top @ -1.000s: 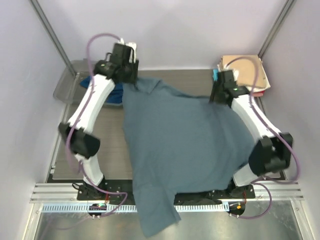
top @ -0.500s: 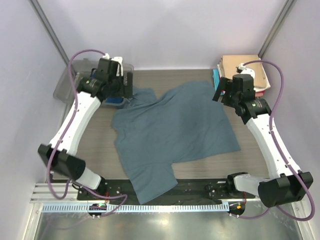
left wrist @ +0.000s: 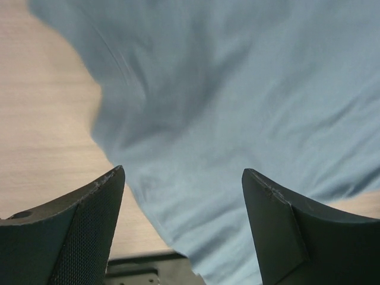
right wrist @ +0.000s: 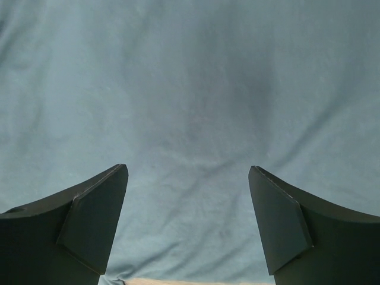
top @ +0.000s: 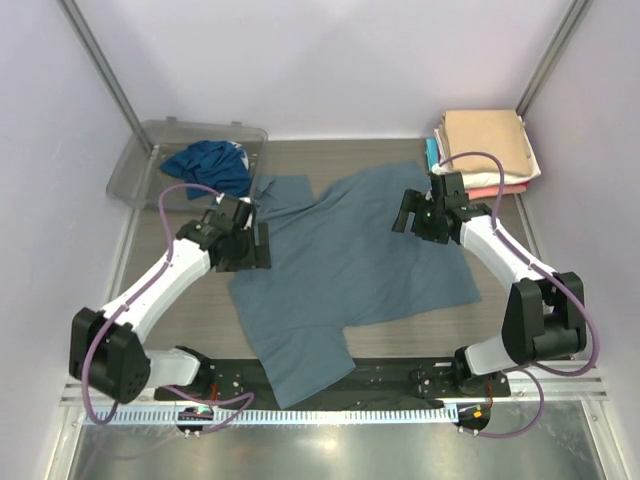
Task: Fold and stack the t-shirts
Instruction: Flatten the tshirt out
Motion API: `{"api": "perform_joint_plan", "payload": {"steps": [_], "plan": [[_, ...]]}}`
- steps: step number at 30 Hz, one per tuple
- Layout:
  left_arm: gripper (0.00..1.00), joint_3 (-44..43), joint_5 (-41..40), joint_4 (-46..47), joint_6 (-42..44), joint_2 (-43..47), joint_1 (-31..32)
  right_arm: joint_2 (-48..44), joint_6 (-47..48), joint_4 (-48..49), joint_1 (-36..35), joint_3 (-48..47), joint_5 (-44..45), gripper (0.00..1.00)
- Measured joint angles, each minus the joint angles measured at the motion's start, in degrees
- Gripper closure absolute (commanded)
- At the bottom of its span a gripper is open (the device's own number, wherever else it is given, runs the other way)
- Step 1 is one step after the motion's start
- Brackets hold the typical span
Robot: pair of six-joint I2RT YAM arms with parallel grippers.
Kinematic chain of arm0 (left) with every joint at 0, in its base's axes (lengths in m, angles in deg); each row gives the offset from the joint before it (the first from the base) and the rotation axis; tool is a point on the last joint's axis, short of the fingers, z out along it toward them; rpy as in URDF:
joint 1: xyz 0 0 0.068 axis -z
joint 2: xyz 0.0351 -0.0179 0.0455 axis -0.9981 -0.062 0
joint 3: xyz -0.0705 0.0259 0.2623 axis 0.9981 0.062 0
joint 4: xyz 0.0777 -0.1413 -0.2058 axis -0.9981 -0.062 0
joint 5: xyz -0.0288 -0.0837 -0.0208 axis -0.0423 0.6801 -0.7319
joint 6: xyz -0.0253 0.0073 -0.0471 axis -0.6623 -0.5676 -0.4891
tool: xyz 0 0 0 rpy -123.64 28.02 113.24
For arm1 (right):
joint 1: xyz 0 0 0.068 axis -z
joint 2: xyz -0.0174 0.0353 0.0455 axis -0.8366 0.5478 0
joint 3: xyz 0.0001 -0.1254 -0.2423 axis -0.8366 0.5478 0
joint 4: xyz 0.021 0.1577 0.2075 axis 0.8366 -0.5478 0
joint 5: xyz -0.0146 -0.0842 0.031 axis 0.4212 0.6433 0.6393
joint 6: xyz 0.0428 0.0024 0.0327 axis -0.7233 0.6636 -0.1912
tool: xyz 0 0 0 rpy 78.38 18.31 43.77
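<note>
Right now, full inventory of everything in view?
slate-blue shirt: one, dusty blue, spread on the table's middle, reaching over the near edge
teal-blue shirt: one, deeper blue, crumpled in the tub
folded shirts: one stack, tan on top, with white, coral and teal edges showing, far right corner
tub: one, clear plastic, far left corner
table: one, wood grain
arms: two, white with black joints, bases at the near edge
left end effector: one, black, open over the slate-blue shirt's left edge
right end effector: one, black, open over its right side
</note>
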State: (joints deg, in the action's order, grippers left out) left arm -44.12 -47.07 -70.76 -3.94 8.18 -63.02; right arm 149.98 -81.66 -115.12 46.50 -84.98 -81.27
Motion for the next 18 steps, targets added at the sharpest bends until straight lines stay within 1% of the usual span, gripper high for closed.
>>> {"api": "perform_joint_plan", "payload": {"steps": [2, 4, 8, 10, 14, 18], "plan": [[0.2, 2.3, -1.1, -0.4, -1.9, 3.2, 3.3, -1.0, -1.3, 0.5, 0.0, 2.5, 1.5, 0.07], [0.21, 3.9, -2.2, -1.5, -4.7, 7.5, 9.4, -4.0, -2.4, 1.5, 0.0, 6.0, 4.1, 0.05], [0.21, 5.9, -3.8, -4.5, -11.8, 15.9, 21.9, -15.1, -5.1, 2.2, 0.0, 13.6, 8.0, 0.03], [0.21, 7.8, -4.5, -6.6, -15.9, 20.7, 26.9, -20.9, -6.6, 3.3, 0.0, 16.8, 9.2, 0.02], [0.23, 15.0, -4.5, -8.5, -23.8, 28.4, 32.7, -29.9, -9.6, 7.2, 0.0, 24.2, 8.3, 0.02], [0.23, 25.1, -3.4, -8.5, -31.2, 32.3, 36.4, -34.1, -12.3, 7.9, 0.0, 29.4, 8.0, 0.02]]}}
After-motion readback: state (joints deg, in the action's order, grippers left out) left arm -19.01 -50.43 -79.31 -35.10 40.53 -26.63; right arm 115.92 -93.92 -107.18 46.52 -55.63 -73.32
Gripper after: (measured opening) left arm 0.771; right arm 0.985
